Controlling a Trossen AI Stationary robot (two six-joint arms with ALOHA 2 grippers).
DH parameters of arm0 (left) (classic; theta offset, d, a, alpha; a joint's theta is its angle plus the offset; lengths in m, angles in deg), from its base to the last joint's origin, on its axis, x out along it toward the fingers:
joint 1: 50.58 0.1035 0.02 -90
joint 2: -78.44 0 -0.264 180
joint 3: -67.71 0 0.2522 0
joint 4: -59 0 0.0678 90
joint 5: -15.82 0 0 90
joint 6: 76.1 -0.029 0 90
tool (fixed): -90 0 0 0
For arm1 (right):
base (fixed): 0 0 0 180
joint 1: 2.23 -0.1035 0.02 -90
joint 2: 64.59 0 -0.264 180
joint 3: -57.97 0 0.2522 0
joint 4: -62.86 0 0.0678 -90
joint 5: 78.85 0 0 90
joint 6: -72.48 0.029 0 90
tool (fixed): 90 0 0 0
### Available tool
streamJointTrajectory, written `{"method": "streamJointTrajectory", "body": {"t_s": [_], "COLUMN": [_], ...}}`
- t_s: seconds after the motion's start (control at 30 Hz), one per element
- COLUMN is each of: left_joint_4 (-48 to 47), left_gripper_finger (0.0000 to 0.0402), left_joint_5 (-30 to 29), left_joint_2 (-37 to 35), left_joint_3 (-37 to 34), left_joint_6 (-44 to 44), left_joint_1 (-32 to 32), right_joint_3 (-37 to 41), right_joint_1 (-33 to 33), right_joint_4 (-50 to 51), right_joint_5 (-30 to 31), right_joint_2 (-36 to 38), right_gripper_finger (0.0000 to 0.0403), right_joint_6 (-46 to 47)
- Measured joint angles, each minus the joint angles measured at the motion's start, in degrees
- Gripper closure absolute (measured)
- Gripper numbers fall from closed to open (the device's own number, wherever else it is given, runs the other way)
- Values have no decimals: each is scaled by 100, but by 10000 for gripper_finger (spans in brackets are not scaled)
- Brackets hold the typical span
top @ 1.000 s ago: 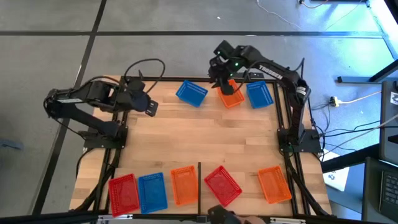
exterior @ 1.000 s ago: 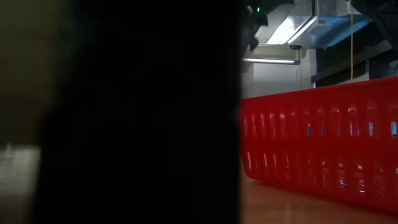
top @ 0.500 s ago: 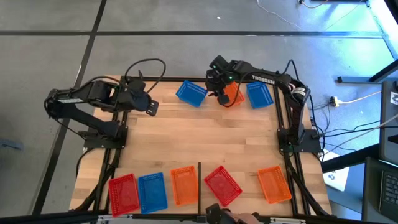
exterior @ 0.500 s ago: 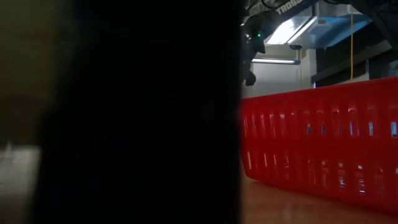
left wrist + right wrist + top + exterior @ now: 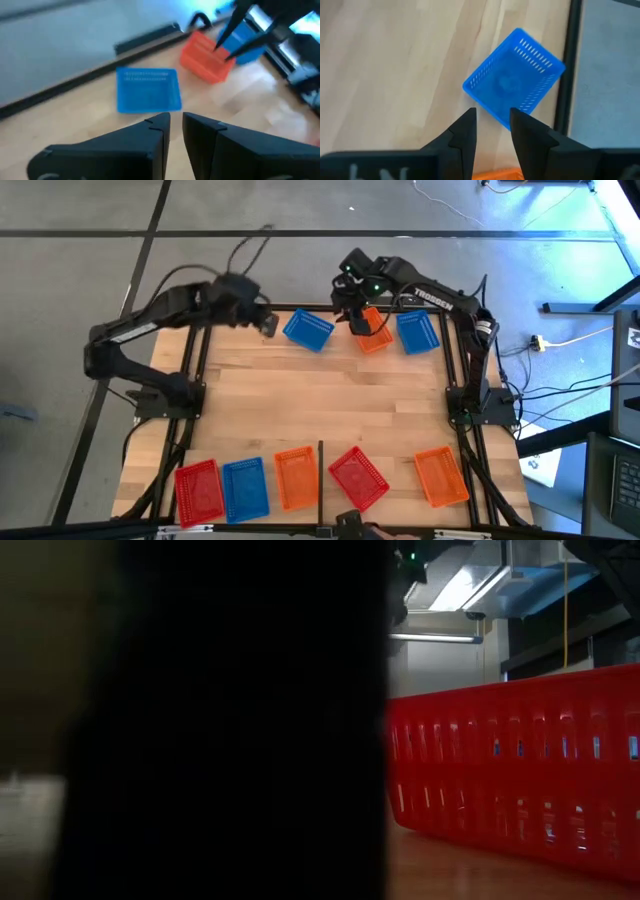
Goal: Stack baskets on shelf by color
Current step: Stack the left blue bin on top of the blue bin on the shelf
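Observation:
My right gripper (image 5: 356, 308) is over the table's far edge, part open above an orange basket (image 5: 375, 332) that lies between two blue baskets (image 5: 307, 330) (image 5: 417, 332). The left wrist view shows that orange basket (image 5: 205, 62) under the right arm's fingers (image 5: 222, 50). My left gripper (image 5: 267, 323) (image 5: 176, 122) hovers part open just left of the left blue basket (image 5: 148, 89), touching nothing. In the right wrist view my right gripper (image 5: 492, 120) looks down on that blue basket (image 5: 515, 82). My right gripper hovers clear of the orange basket, coming from above and slanting toward the table's left. A strip of orange (image 5: 495, 176) shows low between the fingers. The basket lies flat on the wood.
Along the near edge lie a red (image 5: 198, 488), blue (image 5: 245, 488), orange (image 5: 294, 478), red (image 5: 358, 478) and orange basket (image 5: 441, 476), with a thin black divider bar (image 5: 320, 468) among them. The middle wood (image 5: 320, 400) is bare. The low view shows a red basket wall (image 5: 510, 770).
My left arm has swung up from the table's left edge toward the far edge and right, ending beside the left blue basket. My right gripper dipped toward the orange basket, then rose again; the basket stays near its place.

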Motion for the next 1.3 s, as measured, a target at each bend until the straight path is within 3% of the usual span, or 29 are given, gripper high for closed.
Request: {"method": "streamJointTrajectory", "body": {"t_s": [0.2,0.3,0.47,0.57,0.7,0.8,0.97,1.3], "left_joint_4": [-30,53,228,271,311,284,272,356], "left_gripper_finger": [358,358,358,358,358,358,358,358], "left_joint_5": [1912,2426,2527,2549,2765,2608,2409,2290], "left_joint_2": [641,1015,1667,2045,2407,2666,2976,2981], "left_joint_3": [-10,-32,-31,-14,-18,-24,-22,-22], "left_joint_6": [-1071,-1198,-1676,-2258,-2213,-2196,-1978,-2661], "left_joint_1": [1259,1746,2332,2470,2573,2606,2582,2521], "right_joint_3": [-1161,-1709,-2405,-2278,-2324,-2324,-2324,-2324], "right_joint_1": [1,1,1,3,8,10,10,9], "right_joint_4": [870,1000,1097,767,764,773,762,723], "right_joint_5": [-1,-1,-1,-19,-2,2,4,13], "right_joint_2": [4,4,16,179,199,199,199,199], "right_gripper_finger": [286,286,286,286,286,286,286,286], "right_joint_6": [180,510,815,981,1212,1350,1349,1348]}}
